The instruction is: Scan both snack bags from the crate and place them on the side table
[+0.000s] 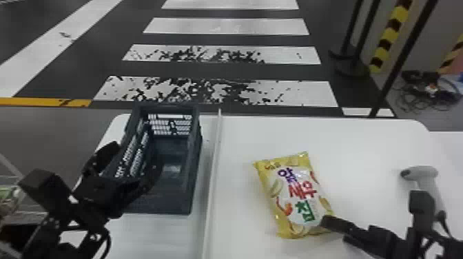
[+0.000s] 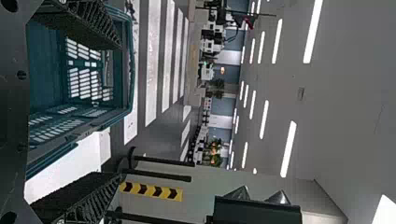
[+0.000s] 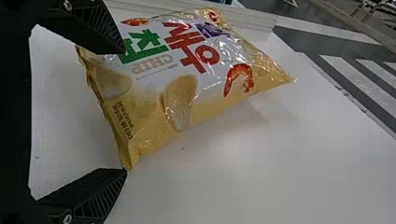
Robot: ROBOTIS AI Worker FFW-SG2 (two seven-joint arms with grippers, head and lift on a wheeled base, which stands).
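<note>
Fingers [image 1: 110, 148] are spread wide on the left gripper [image 1: 135, 160], which sits at the near left part of the dark crate [image 1: 172, 186], so yeah, open. One finger is outside the crate and the other reaches over its inside, with the side wall between them. Just right of the crate there's a pale raised rail [image 1: 211, 179] running along the white table [image 1: 248, 137]. Farther right of the crate, past that rail, a yellow and white snack bag [image 1: 292, 193] lies flat, print side up and a bit crooked. Then comes the right gripper [image 1: 368, 210], right of the crate too and at the bag's near corner, also open, its fingers well apart. Can't tell if either one actually touches the bag. Farthest right of the crate, a light gray scanner [image 1: 424, 171] has its handle partly tucked behind that gripper.
</note>
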